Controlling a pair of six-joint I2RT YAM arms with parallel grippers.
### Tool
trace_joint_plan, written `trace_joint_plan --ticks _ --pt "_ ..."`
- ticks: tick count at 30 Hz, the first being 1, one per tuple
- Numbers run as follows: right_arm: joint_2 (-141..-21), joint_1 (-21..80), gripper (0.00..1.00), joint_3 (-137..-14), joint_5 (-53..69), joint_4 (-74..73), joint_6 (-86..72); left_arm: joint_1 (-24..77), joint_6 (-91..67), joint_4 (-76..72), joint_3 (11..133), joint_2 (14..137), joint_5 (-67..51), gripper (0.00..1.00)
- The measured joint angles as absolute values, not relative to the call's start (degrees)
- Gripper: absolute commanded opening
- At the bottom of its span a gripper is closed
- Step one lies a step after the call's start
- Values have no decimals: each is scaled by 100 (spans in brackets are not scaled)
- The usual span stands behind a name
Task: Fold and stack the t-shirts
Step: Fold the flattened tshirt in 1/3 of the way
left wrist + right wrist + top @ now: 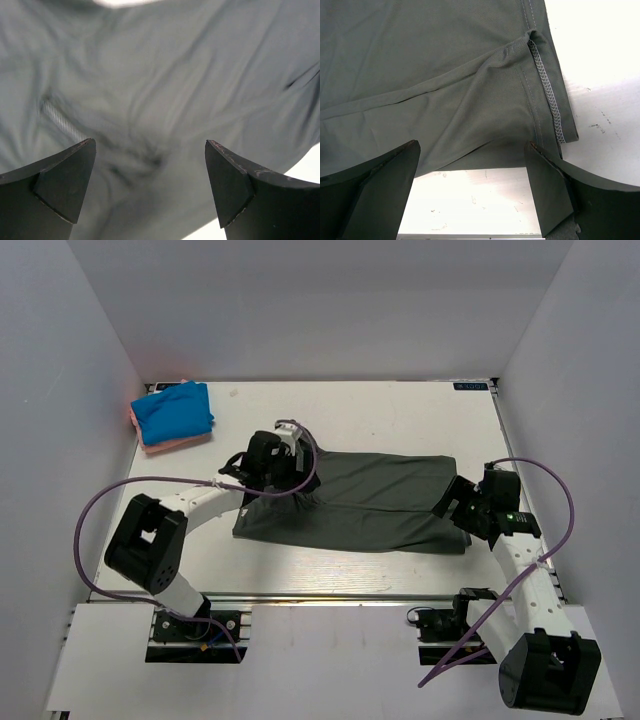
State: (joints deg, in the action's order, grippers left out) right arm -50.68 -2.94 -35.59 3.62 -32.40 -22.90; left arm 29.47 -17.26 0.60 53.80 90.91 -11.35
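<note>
The dark grey-green t-shirt (370, 502) lies folded lengthwise across the middle of the white table. My left gripper (275, 462) hovers over its left end, open, with wrinkled cloth (150, 100) below the fingers and nothing between them. My right gripper (462, 508) is open at the shirt's right end; the hem with white stitching (547, 85) lies just ahead of the fingers, bare table between them. A bright blue folded t-shirt (172, 410) lies on a salmon-pink one (178, 443) at the far left corner.
White walls enclose the table (400, 410) on three sides. A purple cable (100, 502) loops from the left arm, another (560, 490) from the right arm. The metal rail (330, 597) runs along the near edge.
</note>
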Motion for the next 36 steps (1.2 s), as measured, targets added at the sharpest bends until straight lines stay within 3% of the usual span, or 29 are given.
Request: trace_joint_plan --ticks 24,36 --pt "-5159 -294 90 -3557 355 -3157 -2220 2947 -1765 438 5109 9601 -1380 100" --pt "-5159 -294 90 -3557 353 -3157 -2220 2947 -1894 40 5732 10232 -1444 100"
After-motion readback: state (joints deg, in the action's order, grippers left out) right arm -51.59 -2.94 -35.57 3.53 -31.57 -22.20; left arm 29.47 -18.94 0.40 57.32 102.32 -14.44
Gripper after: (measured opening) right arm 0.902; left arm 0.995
